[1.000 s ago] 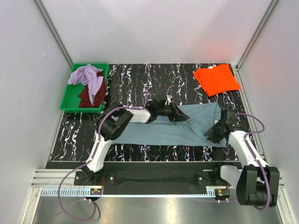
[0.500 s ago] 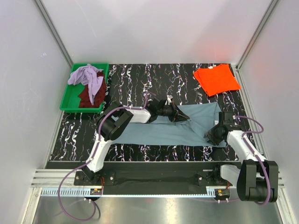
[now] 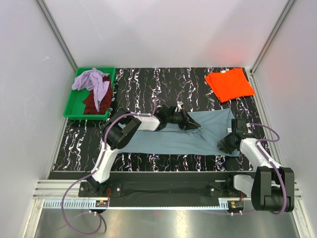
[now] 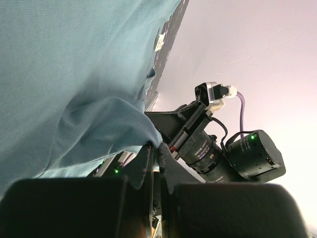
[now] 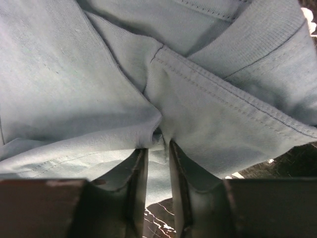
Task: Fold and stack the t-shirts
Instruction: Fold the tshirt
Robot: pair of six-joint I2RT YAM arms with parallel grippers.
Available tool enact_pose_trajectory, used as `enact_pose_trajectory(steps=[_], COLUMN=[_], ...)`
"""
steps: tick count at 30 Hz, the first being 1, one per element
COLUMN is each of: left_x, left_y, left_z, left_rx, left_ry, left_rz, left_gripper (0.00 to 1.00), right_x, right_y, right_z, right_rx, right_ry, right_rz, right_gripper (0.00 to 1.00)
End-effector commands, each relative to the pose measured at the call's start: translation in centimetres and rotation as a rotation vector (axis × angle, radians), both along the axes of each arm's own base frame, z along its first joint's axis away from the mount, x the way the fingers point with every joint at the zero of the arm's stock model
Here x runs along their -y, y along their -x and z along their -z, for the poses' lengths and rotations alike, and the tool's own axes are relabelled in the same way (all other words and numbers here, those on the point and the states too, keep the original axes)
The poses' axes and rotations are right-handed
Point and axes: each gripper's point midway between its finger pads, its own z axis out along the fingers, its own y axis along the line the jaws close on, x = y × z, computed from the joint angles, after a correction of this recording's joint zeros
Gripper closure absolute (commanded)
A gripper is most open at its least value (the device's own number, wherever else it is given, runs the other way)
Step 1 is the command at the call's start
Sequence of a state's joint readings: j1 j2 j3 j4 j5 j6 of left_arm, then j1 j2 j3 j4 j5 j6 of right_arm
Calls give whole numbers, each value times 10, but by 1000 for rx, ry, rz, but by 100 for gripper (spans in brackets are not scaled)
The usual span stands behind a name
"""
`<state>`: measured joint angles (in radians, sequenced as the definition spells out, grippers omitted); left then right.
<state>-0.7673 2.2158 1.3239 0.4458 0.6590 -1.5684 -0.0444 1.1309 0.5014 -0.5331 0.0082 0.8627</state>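
Observation:
The dusty blue-grey t-shirt (image 3: 168, 141) lies spread across the middle of the black marbled table. My left gripper (image 3: 197, 126) is shut on a raised fold of the shirt's upper part; the left wrist view shows the jaws (image 4: 157, 148) closed on the cloth (image 4: 74, 74). My right gripper (image 3: 224, 145) is closing on a bunched seam at the shirt's right lower edge; the right wrist view shows the cloth (image 5: 74, 74) between the fingers (image 5: 157, 144). The bright orange t-shirt (image 3: 230, 84) lies folded at the back right. The lavender t-shirt (image 3: 91, 80) and the dark maroon t-shirt (image 3: 94, 100) lie crumpled together.
A green plastic tray (image 3: 72, 106) at the back left holds the lavender and maroon shirts. White walls with metal posts close in the table on three sides. The right arm's wrist camera (image 4: 213, 148) shows close by in the left wrist view.
My right gripper has come down a little onto the shirt near its lower right edge and is closing. The left gripper has stayed about where it was, still holding its fold.

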Motion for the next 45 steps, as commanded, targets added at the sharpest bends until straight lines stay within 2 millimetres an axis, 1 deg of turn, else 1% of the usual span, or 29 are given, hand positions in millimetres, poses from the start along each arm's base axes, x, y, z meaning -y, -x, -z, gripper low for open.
enact_pose_trajectory(steps=[1,2,4,5,7,8,10,11,12,13,14,15,16,17,18,19,20,21,23,25,26,27,28,30,37,40,45], left_x=[-1,-1,-1,-2,-2,-2,-2,-2,-2,-4,-4,-6,-10,-13,-15,-21,-23,-26,-30,-36,-38,-41,-42,-42,-41,-45,-45], left_y=[-1,-2,-1,-1,0,1,3,4,5,9,8,9,12,11,12,16,17,20,23,29,31,36,38,47,73,78,83], left_z=[-13,-13,-12,-11,-10,-11,-10,-13,-15,-9,-16,-16,-11,-16,-16,-10,-12,-10,-13,-9,-11,-6,-6,-2,7,7,5], left_rx=[44,47,47,47,50,50,52,58,61,58,78,85,94,112,120,124,137,149,167,176,188,186,192,197,190,209,226], left_ry=[27,24,18,16,9,7,0,1,-1,-35,-40,-58,-95,-108,-125,-166,-183,-213,-239,-273,-284,-309,-318,-330,-358,-397,-416], left_rz=[9,6,8,9,12,14,20,24,31,45,47,54,66,61,63,80,81,100,110,130,130,148,154,179,239,248,259], left_gripper=[96,96,96,96,96,96,96,96,96,96,95,95,94,94,93,93,92,92,92,91,90,89,89,88,87,87,86], right_x=[2,2,2,3,3,3,3,4,6,8,12,13,15,19,21,22,25,26,27,27,25,25,26,27,19,20,16], right_y=[-6,-6,-6,-6,-6,-5,-8,-3,-8,-7,-1,-7,-6,-1,-4,-4,1,0,2,3,4,6,7,9,13,16,20], right_z=[1,1,0,0,-2,-2,-9,-10,-21,-26,-31,-43,-48,-51,-60,-63,-64,-68,-70,-71,-71,-71,-71,-71,-77,-78,-70], right_rx=[25,27,33,31,36,33,47,30,52,49,31,55,54,39,54,50,31,33,28,27,22,20,12,11,9,-6,-39], right_ry=[20,20,23,24,24,23,27,33,44,52,72,84,95,115,125,134,147,154,161,157,151,152,156,161,122,128,109], right_rz=[11,11,14,14,14,16,17,17,17,20,26,25,27,29,31,30,33,33,35,36,34,32,33,33,11,3,-8], right_gripper=[71,76,82,90,99,100,100,100,100,100,100,100,100,100,100,100,100,100,100,100,100,100,100,100,100,100,100])
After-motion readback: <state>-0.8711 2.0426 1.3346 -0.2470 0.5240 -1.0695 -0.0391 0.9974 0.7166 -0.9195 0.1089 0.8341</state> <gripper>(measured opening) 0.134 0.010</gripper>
